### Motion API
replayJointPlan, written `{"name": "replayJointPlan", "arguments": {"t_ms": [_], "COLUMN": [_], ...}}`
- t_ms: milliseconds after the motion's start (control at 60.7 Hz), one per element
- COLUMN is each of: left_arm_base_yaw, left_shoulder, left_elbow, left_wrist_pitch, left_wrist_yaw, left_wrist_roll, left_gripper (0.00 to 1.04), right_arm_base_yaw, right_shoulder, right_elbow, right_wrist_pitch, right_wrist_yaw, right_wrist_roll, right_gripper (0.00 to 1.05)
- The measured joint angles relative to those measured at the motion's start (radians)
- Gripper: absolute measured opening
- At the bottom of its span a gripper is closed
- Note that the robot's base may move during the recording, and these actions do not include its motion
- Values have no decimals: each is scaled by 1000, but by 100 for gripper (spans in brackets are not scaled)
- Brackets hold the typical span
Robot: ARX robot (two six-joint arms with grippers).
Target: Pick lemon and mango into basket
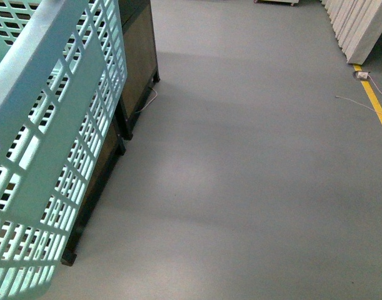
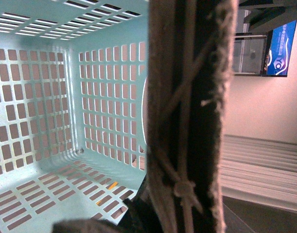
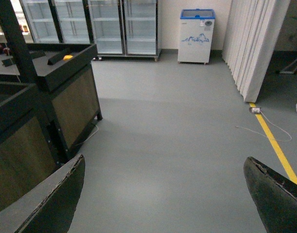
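Basket: light turquoise with slotted lattice walls. It sits close to the front camera and fills that view from 7 to 11 o'clock, tilted so its broad rim band slants up toward 12 o'clock.
Left pincer: only dark blurred parts show at the lens, with the basket's lattice walls and bottom beyond them. I cannot tell whether it is spread or pressed together.
Brown bar: a dark strip with fuzzy tan edges, bound with thin ties, standing right across the left wrist view. I cannot tell whether it is a finger or a basket handle.
Dark stand: wood-panelled on black legs, just behind the basket at 11 o'clock in the front view.
Yellow spot: a small yellow thing on top of the stand, too small to tell lemon from mango.
Floor: plain grey, from the centre out to 5 o'clock.
Right pincer: spread wide, its two dark fingers well apart with only floor between them.
Yellow line: painted on the floor at 2 o'clock.
White panels: standing at 1 o'clock, above the line's far end.
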Motion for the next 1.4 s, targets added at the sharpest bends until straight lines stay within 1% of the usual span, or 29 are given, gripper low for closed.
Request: {"name": "replayJointPlan", "arguments": {"t_ms": [181,313,527,1399], "left_arm_base_yaw": [-2,-7,-4,-4], "left_shoulder": [0,0,0,0], "left_elbow": [0,0,2,2], "left_wrist_pitch": [0,0,0,-1], "left_wrist_yaw": [0,20,-4,0], "left_wrist_roll": [0,-11,-7,0], "left_gripper": [5,5,5,5], "right_arm_base_yaw": [0,0,0,0], "right_shoulder": [0,0,0,0], "right_elbow": [0,0,0,0], "right_wrist_pitch": [0,0,0,0], "right_wrist_yaw": [4,5,3,-2], "right_wrist_roll": [0,0,0,0], "right_gripper": [96,96,96,96]}}
